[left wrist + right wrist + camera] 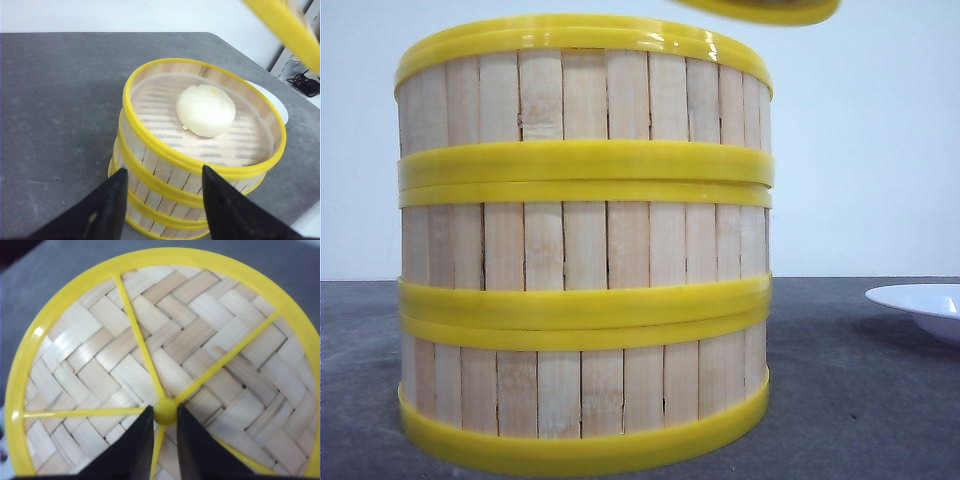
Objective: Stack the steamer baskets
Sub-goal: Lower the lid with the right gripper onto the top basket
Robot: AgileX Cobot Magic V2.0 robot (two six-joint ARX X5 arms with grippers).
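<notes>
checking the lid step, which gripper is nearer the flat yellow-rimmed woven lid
Right. The right gripper is shut on the centre knob of the flat yellow-rimmed woven lid, holding it. The left gripper is open beside the stack of slatted steamer baskets, apart from the lid.

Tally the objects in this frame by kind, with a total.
Steamer baskets: 3, stacked in one column
Woven lid: 1, held by its centre knob in the right hand
Steamed bun: 1, in the top basket
White plate: 1
Total: 6

white plate (923, 304) cut off rightward
</notes>
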